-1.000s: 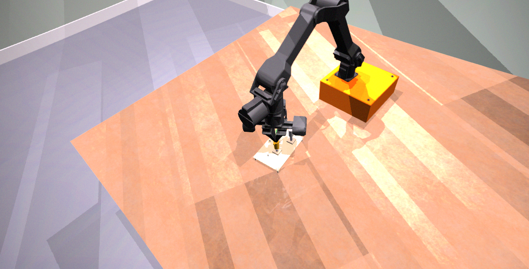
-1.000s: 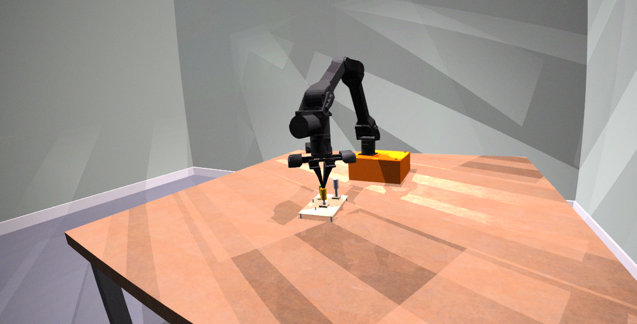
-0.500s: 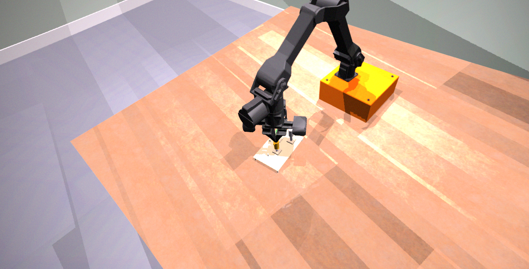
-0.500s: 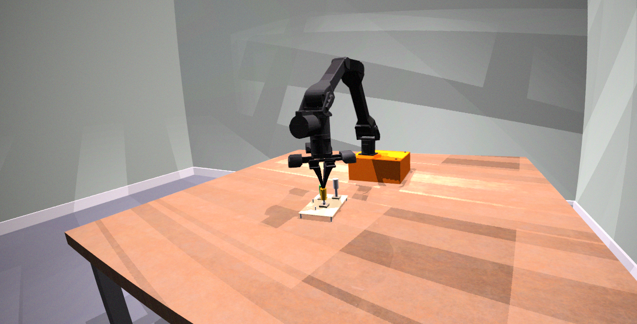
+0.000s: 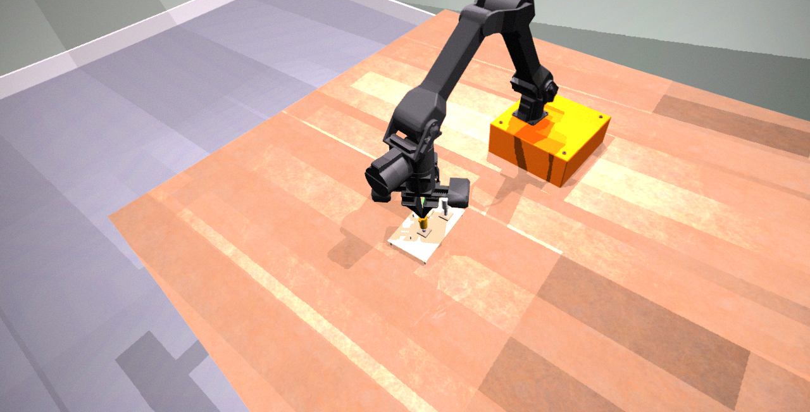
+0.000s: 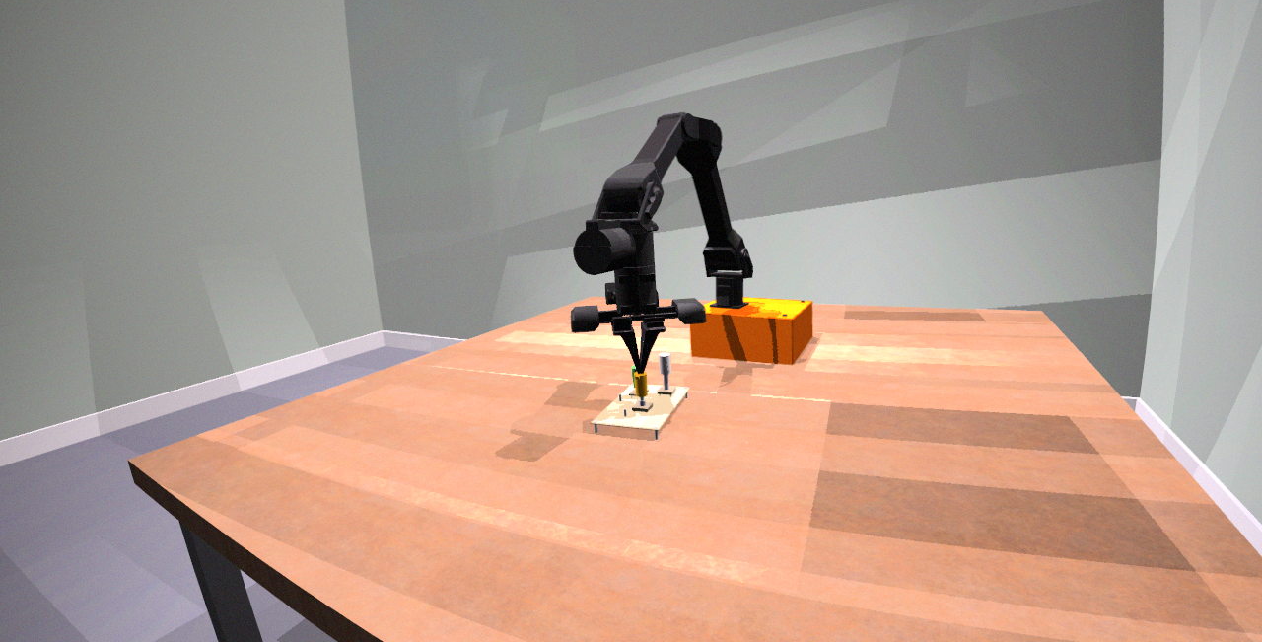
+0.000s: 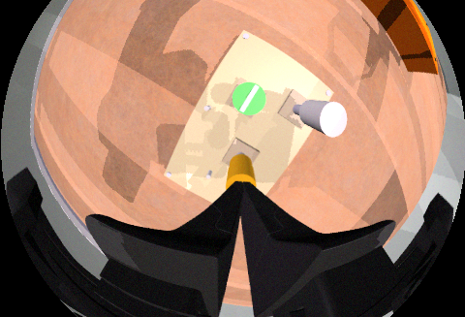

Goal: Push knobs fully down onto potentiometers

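The amber knob (image 5: 423,223) (image 6: 641,385) (image 7: 240,168) stood upright at the near part of the circuit board (image 5: 419,251) (image 6: 617,419) (image 7: 257,60), with a stretch of bare shaft showing between it and its potentiometer (image 5: 424,233) (image 6: 642,406) (image 7: 237,147). Right above, the gripper (image 5: 421,215) (image 6: 640,371) (image 7: 242,188) was clenched on nothing, its tips together at the knob's top; whether they already bore on it, I could not tell. The step looked to be the first push. It called for a slow, straight press through the knob's centre — pressing off-centre could tilt it or pry the potentiometer loose — easing off once it met the body. Farther right, the grey knob (image 5: 444,206) (image 6: 665,363) (image 7: 322,117) also showed shaft below it and probably needed the same treatment. The green knob (image 7: 249,98), behind the amber one, was best avoided.
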Tool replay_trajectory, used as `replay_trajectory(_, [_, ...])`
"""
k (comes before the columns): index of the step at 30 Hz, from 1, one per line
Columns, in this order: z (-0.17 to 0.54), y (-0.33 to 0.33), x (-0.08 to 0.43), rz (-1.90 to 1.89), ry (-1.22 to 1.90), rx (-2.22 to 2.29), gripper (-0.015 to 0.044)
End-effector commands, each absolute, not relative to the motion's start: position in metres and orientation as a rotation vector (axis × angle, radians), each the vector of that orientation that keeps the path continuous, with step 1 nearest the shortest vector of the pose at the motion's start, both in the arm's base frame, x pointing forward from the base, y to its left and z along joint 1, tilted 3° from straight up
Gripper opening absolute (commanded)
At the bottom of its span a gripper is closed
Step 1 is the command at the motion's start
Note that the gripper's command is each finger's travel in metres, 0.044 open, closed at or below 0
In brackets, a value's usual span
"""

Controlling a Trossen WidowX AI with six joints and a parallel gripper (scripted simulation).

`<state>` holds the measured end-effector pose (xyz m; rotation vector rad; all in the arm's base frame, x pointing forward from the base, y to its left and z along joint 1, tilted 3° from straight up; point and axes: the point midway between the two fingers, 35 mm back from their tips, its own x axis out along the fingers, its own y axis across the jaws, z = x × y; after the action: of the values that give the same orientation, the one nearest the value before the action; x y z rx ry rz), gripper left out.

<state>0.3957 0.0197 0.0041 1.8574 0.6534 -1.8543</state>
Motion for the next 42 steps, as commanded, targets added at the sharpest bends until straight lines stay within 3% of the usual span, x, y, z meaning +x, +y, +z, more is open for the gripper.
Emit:
replay_trajectory(1, [-0.0144,0.02,0.3982,-1.866,0.651,1.852,0.0])
replay_trajectory(42, [-0.0223,0.0202,0.398,-1.866,0.651,1.852,0.0])
